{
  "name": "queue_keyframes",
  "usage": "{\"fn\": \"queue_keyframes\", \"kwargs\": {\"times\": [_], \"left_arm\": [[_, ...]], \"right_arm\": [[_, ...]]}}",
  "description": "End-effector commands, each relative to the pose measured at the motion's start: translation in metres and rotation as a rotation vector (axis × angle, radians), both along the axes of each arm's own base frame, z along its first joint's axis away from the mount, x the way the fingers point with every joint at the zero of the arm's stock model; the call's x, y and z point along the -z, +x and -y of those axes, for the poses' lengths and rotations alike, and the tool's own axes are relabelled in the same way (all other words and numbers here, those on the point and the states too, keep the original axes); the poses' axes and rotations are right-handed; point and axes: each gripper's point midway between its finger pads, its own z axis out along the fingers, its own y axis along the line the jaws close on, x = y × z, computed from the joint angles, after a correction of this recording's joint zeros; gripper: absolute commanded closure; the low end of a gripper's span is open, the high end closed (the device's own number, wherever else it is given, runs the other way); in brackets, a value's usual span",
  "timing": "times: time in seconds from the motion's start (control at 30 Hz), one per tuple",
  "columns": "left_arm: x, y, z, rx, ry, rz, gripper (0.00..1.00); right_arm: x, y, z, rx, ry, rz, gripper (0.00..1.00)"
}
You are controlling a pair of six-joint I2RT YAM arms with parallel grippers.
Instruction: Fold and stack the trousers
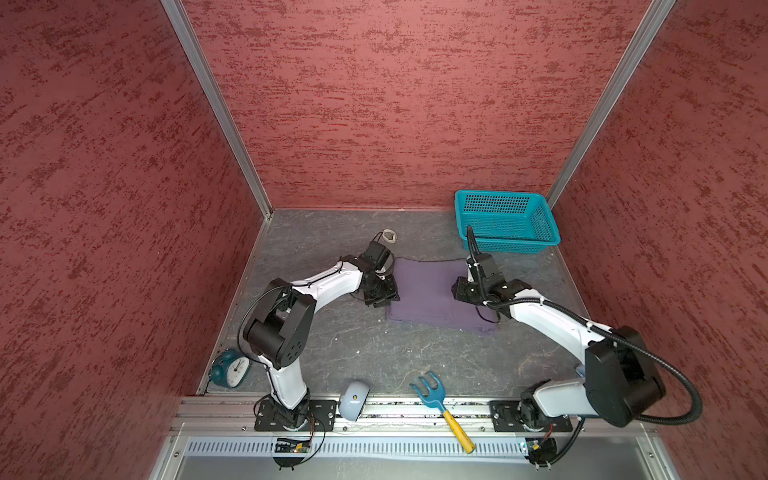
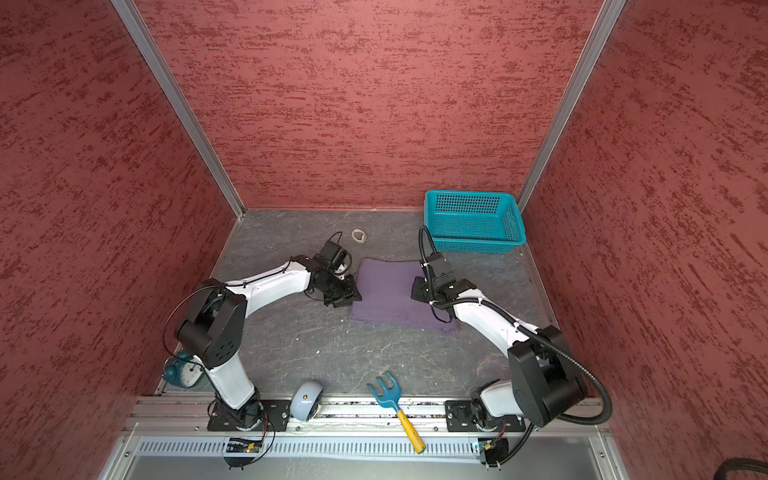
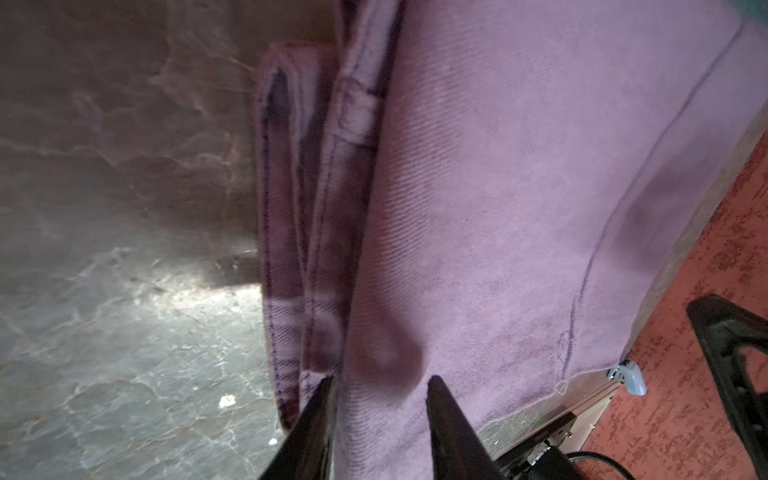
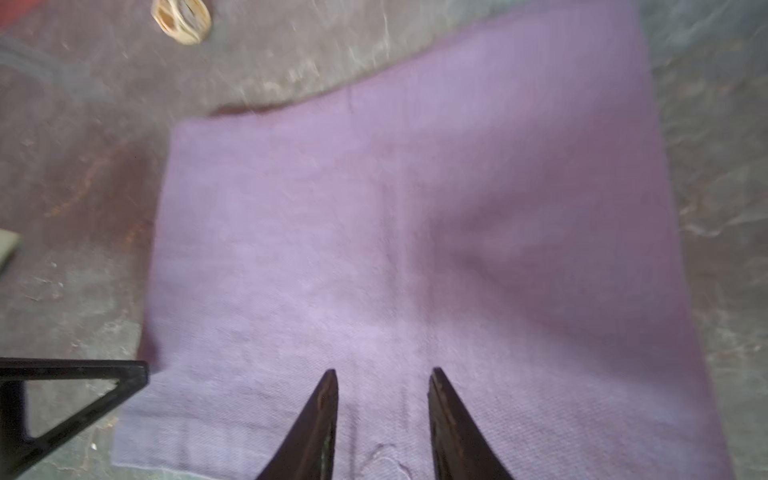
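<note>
The trousers (image 1: 428,291) lie mid-table, already folded into a layered rectangle, with only stacking seemingly left; the left gripper (image 3: 380,380) straddles their left edge, jaws apart, grip not discernible, while the right gripper (image 4: 382,372) hangs over their right side, jaws parted and empty.

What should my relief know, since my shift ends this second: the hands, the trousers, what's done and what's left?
Left hand: fingers apart, astride a layered edge of the folded, muted purple cloth trousers. I cannot tell whether it is really pinching the cloth.
Right hand: open over the trousers' opposite side, gripping nothing.
Trousers: a flat, layered rectangle on the grey marbled table, just in front of the teal plastic mesh basket.
Done: the folding looks largely finished.
Left: perhaps a last fold, then stacking. No second pair is in view.
</note>
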Motion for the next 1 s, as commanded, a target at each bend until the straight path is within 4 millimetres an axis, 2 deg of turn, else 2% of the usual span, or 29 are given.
{"fn": "queue_keyframes", "kwargs": {"times": [0.0,0.07,0.1,0.2,0.43,0.5,0.57,0.63,0.77,0.83,0.9,0.97], "left_arm": [[0.001,0.001,0.01,0.025,-0.03,0.005,0.85],[-0.002,0.001,0.013,0.031,-0.039,0.005,0.99],[-0.007,0.001,0.015,0.034,-0.044,0.011,1.0],[-0.027,0.0,0.022,0.049,-0.062,0.032,1.0],[-0.093,-0.018,0.033,0.064,-0.119,0.104,1.0],[-0.099,-0.026,0.03,0.055,-0.121,0.11,1.0],[-0.094,-0.037,0.024,0.037,-0.109,0.092,1.0],[-0.08,-0.046,0.013,0.013,-0.079,0.074,0.97],[-0.026,-0.06,-0.013,-0.062,-0.011,-0.043,0.72],[-0.004,-0.064,-0.02,-0.101,-0.032,-0.094,0.53],[0.003,-0.06,-0.029,-0.129,-0.013,-0.108,0.42],[-0.003,-0.051,-0.037,-0.146,-0.001,-0.087,0.4]], "right_arm": [[0.017,-0.01,0.001,-0.01,0.004,-0.051,0.63],[0.02,-0.012,0.002,-0.007,0.001,-0.058,0.63],[0.02,-0.011,0.003,-0.004,-0.002,-0.057,0.63],[0.016,-0.009,0.006,0.002,-0.021,-0.044,0.63],[-0.003,0.001,0.01,0.021,-0.04,0.013,0.63],[-0.007,0.001,0.01,0.024,-0.034,0.025,0.63],[-0.01,0.0,0.011,0.024,-0.031,0.032,0.63],[-0.01,-0.001,0.012,0.027,-0.032,0.036,0.63],[-0.009,-0.005,0.014,0.028,-0.033,0.04,0.63],[-0.009,-0.006,0.016,0.032,-0.04,0.04,0.63],[-0.009,-0.006,0.018,0.032,-0.048,0.043,0.62],[-0.01,-0.007,0.018,0.026,-0.051,0.046,0.62]]}}
